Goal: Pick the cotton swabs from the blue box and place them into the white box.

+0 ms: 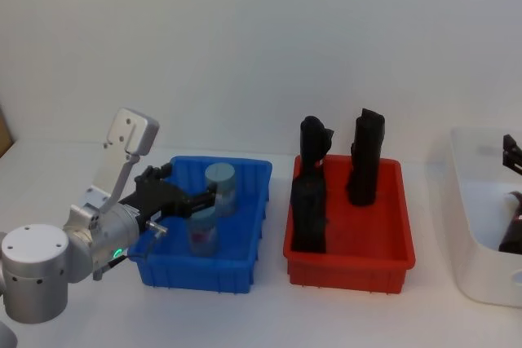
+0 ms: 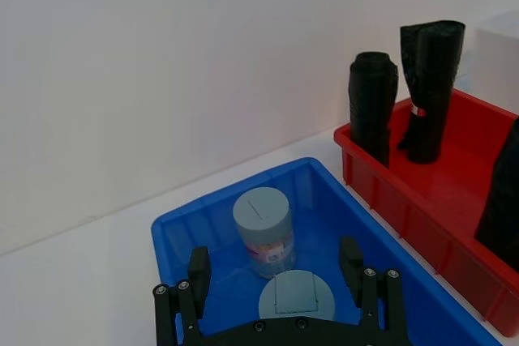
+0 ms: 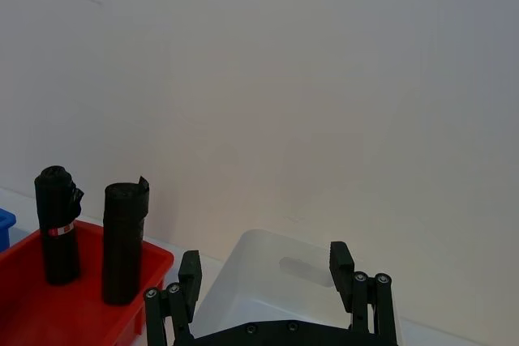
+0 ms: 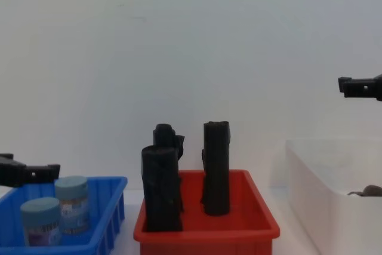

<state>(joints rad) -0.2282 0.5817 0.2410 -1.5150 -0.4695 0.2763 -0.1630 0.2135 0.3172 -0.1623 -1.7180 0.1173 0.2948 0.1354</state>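
Two cotton swabs jars with grey-blue lids stand in the blue box (image 1: 245,258): a near jar (image 1: 201,230) and a far jar (image 1: 220,187). My left gripper (image 1: 196,205) hangs open just above the near jar (image 2: 297,299), one finger on each side of its lid, with the far jar (image 2: 262,224) beyond the fingertips. From the side, the left gripper (image 4: 30,172) sits above only the near jar. The white box (image 1: 473,226) stands at the far right. My right gripper (image 1: 512,154) hovers open over the white box (image 3: 276,281), holding nothing.
A red bin (image 1: 351,242) with three upright black rolls (image 1: 367,156) stands between the blue and white boxes. Something dark (image 1: 514,234) lies inside the white box. A plain wall runs behind the table.
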